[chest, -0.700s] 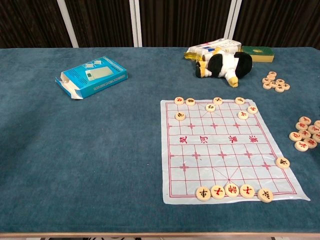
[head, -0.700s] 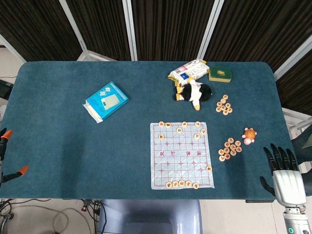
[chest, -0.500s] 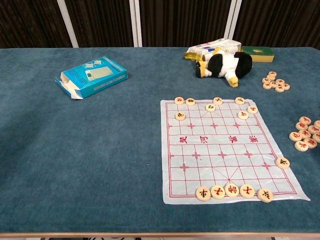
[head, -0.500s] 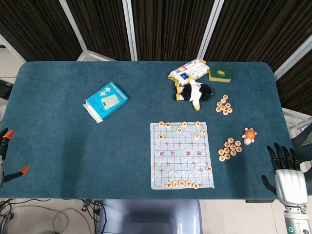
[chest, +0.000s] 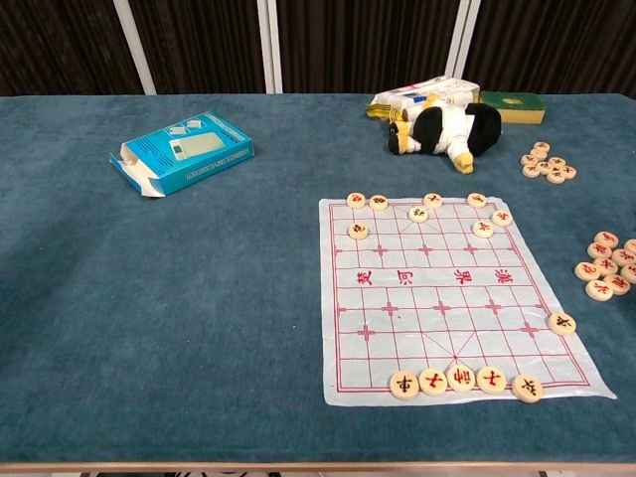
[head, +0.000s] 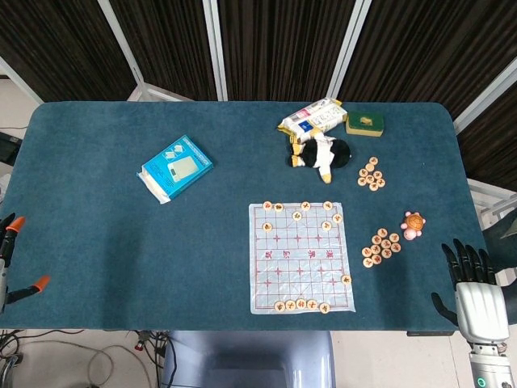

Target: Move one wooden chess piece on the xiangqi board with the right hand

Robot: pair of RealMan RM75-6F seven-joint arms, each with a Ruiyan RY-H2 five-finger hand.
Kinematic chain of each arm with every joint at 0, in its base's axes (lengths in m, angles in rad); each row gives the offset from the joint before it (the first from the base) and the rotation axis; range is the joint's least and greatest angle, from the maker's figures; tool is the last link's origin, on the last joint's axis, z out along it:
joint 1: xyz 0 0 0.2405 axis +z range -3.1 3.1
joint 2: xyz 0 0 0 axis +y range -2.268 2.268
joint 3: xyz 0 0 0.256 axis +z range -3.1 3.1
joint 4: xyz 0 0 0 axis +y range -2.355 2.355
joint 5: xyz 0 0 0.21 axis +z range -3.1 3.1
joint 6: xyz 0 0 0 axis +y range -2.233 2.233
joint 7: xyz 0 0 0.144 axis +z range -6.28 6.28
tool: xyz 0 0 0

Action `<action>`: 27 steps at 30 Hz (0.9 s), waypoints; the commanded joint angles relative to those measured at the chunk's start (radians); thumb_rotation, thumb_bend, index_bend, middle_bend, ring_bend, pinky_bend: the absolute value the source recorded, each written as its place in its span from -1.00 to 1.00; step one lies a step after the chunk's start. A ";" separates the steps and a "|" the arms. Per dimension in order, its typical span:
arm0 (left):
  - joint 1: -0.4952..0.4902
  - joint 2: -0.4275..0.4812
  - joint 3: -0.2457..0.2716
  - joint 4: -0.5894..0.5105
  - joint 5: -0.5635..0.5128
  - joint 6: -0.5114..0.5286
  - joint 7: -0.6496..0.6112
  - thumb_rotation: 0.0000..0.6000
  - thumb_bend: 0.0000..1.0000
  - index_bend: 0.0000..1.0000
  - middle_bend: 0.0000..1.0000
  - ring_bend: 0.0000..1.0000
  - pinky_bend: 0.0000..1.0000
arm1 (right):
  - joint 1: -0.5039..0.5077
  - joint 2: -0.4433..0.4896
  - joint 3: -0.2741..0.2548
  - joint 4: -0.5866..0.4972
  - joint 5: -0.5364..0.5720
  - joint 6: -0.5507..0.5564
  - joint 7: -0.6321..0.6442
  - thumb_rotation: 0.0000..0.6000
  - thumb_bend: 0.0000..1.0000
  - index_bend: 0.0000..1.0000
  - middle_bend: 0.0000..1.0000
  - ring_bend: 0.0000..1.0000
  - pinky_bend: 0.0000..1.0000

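Observation:
The xiangqi board is a pale sheet with red lines, lying near the table's front edge; in the chest view the board fills the centre right. Round wooden pieces stand in a near row and scattered along the far rows. A single piece sits at the board's right edge. My right hand hovers off the table's front right corner, fingers spread, holding nothing, well right of the board. The chest view does not show it. My left hand appears only at the left edge of the head view.
Two loose piles of pieces lie right of the board, with a small orange toy between them. Behind the board are a plush toy, a snack pack and a green box. A blue box lies at left.
My right hand has drifted slightly to the right and toward the table's front edge. Nothing on the table has moved.

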 commanded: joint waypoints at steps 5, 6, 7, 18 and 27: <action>-0.002 0.000 0.000 0.001 -0.005 -0.007 0.007 1.00 -0.98 -1.00 -1.00 -1.00 -0.92 | 0.014 0.017 -0.008 -0.051 0.020 -0.055 0.038 1.00 -0.31 -0.99 -1.00 -1.00 -1.00; -0.003 -0.003 0.001 0.002 -0.004 -0.010 0.011 1.00 -0.98 -1.00 -1.00 -1.00 -0.92 | 0.026 0.028 -0.004 -0.064 0.030 -0.081 0.060 1.00 -0.31 -0.99 -1.00 -1.00 -1.00; -0.005 -0.005 0.002 0.003 -0.004 -0.013 0.014 1.00 -0.98 -1.00 -1.00 -1.00 -0.92 | 0.043 0.042 0.003 -0.077 0.045 -0.114 0.081 1.00 -0.31 -0.99 -1.00 -1.00 -1.00; -0.003 -0.016 0.007 -0.001 0.006 -0.007 0.036 1.00 -0.98 -1.00 -1.00 -1.00 -0.93 | 0.365 0.153 0.199 -0.233 0.404 -0.525 -0.027 1.00 -0.31 -0.93 -1.00 -1.00 -1.00; -0.008 -0.016 0.001 0.002 -0.010 -0.019 0.032 1.00 -0.98 -1.00 -1.00 -1.00 -0.93 | 0.628 -0.049 0.279 -0.215 0.795 -0.537 -0.331 1.00 -0.31 -0.84 -1.00 -1.00 -1.00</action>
